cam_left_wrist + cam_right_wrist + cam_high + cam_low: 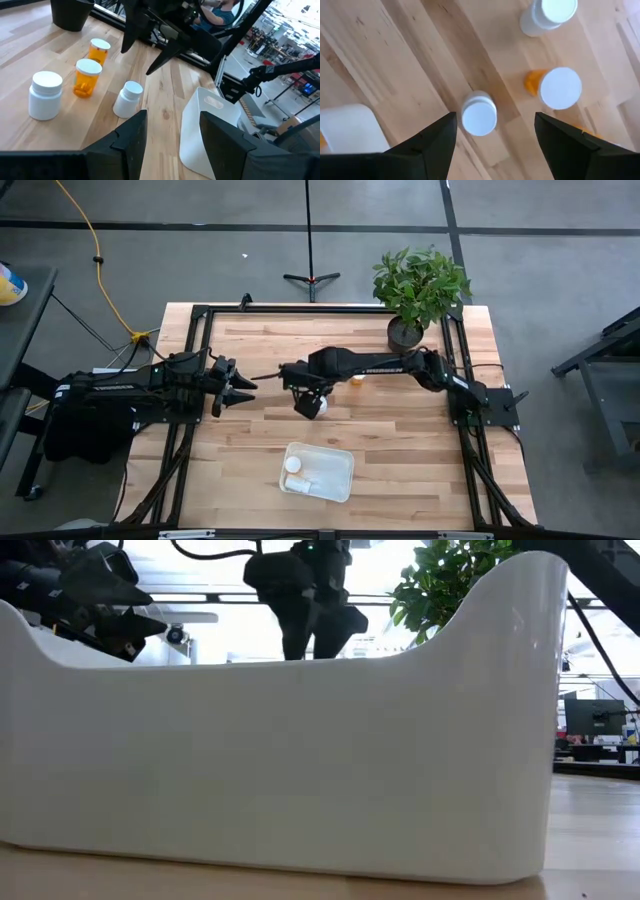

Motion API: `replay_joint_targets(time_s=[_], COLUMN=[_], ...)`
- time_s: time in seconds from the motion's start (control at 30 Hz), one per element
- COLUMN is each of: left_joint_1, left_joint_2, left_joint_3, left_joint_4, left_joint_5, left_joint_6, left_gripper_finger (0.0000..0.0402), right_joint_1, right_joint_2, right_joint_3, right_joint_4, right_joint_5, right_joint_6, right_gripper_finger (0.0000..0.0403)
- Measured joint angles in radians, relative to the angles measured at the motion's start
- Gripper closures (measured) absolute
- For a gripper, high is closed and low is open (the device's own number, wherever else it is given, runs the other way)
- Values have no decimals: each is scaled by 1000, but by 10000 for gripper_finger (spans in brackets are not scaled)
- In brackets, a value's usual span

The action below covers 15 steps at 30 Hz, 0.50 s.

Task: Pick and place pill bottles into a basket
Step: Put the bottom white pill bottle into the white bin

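Observation:
My right gripper [308,400] is open and hovers above a small white bottle [479,116] that stands on the table; its fingers stand on either side of the bottle, clear of it. The same bottle shows in the left wrist view [127,98]. Two orange bottles with white caps [87,77] [98,51] and a larger white bottle [46,95] stand nearby. The white basket [340,475] lies near the front edge and has two bottles in it [292,465] [302,483]. My left gripper [238,390] is open and empty at the left, above the table.
A black pot with a green plant [418,290] stands at the table's far right. The right arm [380,365] reaches across the middle of the table. In the low view the basket's wall [300,760] hides the table behind it.

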Motion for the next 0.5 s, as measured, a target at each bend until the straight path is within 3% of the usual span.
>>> replay_joint_targets(time_s=[0.5], left_joint_1=[0], left_joint_2=[0], left_joint_3=[0], left_joint_4=[0], left_joint_5=[0], left_joint_6=[-7], left_gripper_finger=[186], right_joint_1=[-16], right_joint_2=[2], right_joint_3=[-39], right_joint_4=[8], right_joint_5=[-40], right_joint_6=[21], right_gripper_finger=[146])
